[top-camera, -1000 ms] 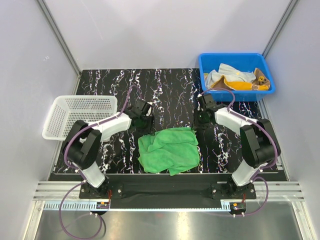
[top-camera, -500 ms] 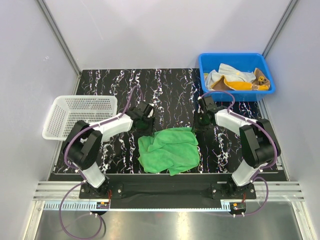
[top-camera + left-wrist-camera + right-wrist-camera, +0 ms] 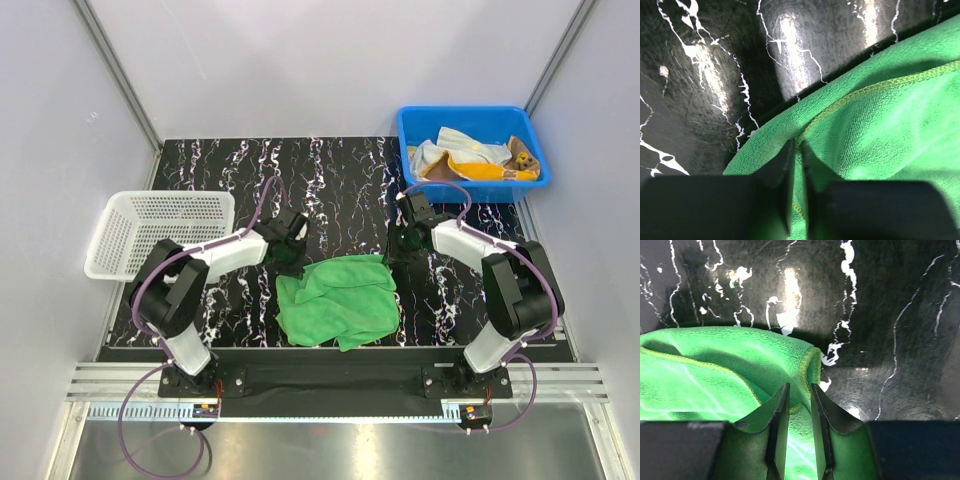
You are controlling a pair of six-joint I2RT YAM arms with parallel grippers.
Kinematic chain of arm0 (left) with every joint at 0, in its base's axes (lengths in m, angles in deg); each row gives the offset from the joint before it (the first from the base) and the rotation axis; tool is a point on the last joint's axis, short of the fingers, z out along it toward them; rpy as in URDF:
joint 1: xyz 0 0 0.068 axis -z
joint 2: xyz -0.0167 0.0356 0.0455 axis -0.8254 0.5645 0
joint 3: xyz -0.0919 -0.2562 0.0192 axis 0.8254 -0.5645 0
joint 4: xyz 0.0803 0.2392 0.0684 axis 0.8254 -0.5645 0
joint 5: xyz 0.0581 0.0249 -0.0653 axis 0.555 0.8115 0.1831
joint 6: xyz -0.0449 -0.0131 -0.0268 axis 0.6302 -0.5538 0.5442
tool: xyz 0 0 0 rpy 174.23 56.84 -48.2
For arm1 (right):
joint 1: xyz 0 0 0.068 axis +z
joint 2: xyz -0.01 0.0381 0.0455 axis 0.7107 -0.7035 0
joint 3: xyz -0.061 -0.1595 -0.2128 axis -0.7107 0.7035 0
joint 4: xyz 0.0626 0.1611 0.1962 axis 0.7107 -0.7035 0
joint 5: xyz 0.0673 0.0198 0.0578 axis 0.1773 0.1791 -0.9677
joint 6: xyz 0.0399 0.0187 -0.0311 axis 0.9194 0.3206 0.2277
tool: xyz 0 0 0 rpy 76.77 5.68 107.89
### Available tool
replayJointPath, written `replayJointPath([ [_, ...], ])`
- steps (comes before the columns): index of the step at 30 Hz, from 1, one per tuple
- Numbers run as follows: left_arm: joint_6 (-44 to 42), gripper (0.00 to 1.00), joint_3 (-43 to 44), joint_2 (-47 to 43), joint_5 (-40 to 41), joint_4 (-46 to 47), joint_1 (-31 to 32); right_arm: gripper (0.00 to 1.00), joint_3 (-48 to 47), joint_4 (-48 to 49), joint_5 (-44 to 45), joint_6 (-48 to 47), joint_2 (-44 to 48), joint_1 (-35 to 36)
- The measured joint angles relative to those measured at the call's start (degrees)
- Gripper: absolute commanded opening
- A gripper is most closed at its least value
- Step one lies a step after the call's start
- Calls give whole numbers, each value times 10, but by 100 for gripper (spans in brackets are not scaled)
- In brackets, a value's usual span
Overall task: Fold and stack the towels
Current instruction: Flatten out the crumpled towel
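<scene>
- On the near middle of the black marbled table point(image 3: 340, 180), the green towel point(image 3: 338, 300) lies rumpled between the two arms, its far edge folded over itself.
- The left arm reaches from its base to the right and away, elbow bent. The left gripper point(image 3: 288, 250) is down at the towel's far left corner.
- In the left wrist view, the left gripper point(image 3: 797, 150) has its fingers pressed almost together, pinching a fold of the green towel point(image 3: 880, 130) by the hem.
- The right arm bends to the left and away, with the right gripper point(image 3: 398, 250) low at the towel's far right corner.
- In the right wrist view, the right gripper point(image 3: 799, 390) straddles the corner hem of the green towel point(image 3: 715, 370); cloth fills the narrow gap.
- At the far right, a blue bin point(image 3: 410, 125) holds an orange-yellow towel point(image 3: 480, 170) and a white towel point(image 3: 455, 150) in a heap.
- A white mesh basket point(image 3: 105, 255) sits at the left edge.
- Pale grey walls point(image 3: 300, 60) enclose the table on three sides.
</scene>
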Motion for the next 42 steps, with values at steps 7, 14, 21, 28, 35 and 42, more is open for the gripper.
replayJointPath([
  [7,4,0,45,6,-7,-41,0,32,0,1,-8,3,1,0],
  [14,15,0,127,-35,58,-111,-8,35,-8,-14,-7,3,17,0],
  [21,22,0,155,3,126,-147,-65,36,-61,-8,-9,2,2,0],
  [28,18,0,203,81,148,-160,-98,39,-115,1,-26,-10,-62,0],
  [35,10,0,213,113,147,-160,-106,41,-187,-5,-50,-31,-150,0],
  [42,5,0,213,122,144,-160,-110,44,-179,-15,-56,-16,-176,0],
])
